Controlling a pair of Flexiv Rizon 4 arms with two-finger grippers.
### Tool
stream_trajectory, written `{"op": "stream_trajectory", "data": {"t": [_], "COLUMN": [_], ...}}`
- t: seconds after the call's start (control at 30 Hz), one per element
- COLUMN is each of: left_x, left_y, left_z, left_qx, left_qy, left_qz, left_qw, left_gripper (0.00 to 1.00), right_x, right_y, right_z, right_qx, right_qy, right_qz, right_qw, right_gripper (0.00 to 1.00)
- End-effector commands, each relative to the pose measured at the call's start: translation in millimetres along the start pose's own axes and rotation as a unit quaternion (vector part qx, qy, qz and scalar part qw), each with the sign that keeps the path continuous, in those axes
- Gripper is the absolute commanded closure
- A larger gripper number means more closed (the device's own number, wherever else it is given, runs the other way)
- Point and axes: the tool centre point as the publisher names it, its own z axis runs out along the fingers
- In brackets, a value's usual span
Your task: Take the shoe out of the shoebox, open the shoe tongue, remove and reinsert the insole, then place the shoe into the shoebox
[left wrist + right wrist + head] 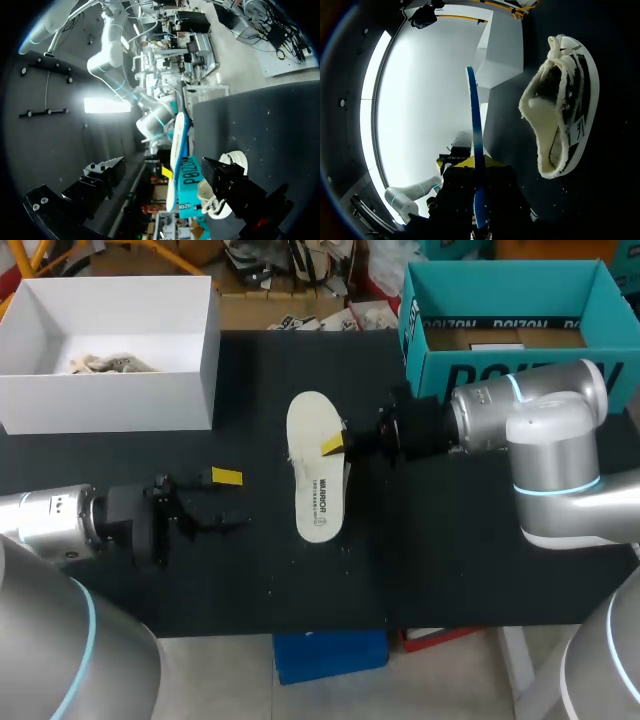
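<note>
The black counter (430, 560) fills the frame. At lower left, the left jaws stand open and empty. At centre, the right jaws grip the white insole (315, 480) by its edge. The shoe (560, 105) stands upright beneath, mostly hidden from overhead. Farther back is a white box (110, 405) at upper left, its pale contents unclear, and a teal shoebox (425, 350) at upper right. Insole and shoebox bear dark print.

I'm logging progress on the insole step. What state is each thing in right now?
shoe: upright on the table, unboxed
insole: out of the shoe, held off the table
right gripper: shut on the insole
left gripper: open, empty
teal shoebox: open
white box: open, something pale inside
</note>
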Motion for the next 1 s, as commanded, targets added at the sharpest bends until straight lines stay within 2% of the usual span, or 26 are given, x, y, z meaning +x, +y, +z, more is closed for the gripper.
{"op": "stream_trajectory", "data": {"t": [0.03,0.23,0.4,0.5,1.0], "left_x": [-1.3,-1.3,9.9,13.7,23.2], "left_y": [-3,-3,-3,1,35], "left_z": [0,0,9,16,51], "left_qx": [-0.009,-0.009,-0.046,-0.053,-0.08], "left_qy": [0.003,0.003,0.013,0.012,0.001], "left_qz": [0.001,0.001,-0.01,-0.011,0.018], "left_qw": [1.0,1.0,0.999,0.998,0.997], "left_gripper": [0.0,0.0,0.0,0.0,0.0], "right_x": [0.3,0.3,0.3,0.3,0.3], "right_y": [0.2,0.2,0.2,0.2,0.2], "right_z": [0,0,0,0,0], "right_qx": [0.001,0.001,0.001,0.001,0.001], "right_qy": [-0.001,-0.001,-0.001,-0.001,-0.001], "right_qz": [0.001,0.001,0.001,0.001,0.001], "right_qw": [1.0,1.0,1.0,1.0,1.0], "right_gripper": [1.0,1.0,1.0,1.0,1.0]}}
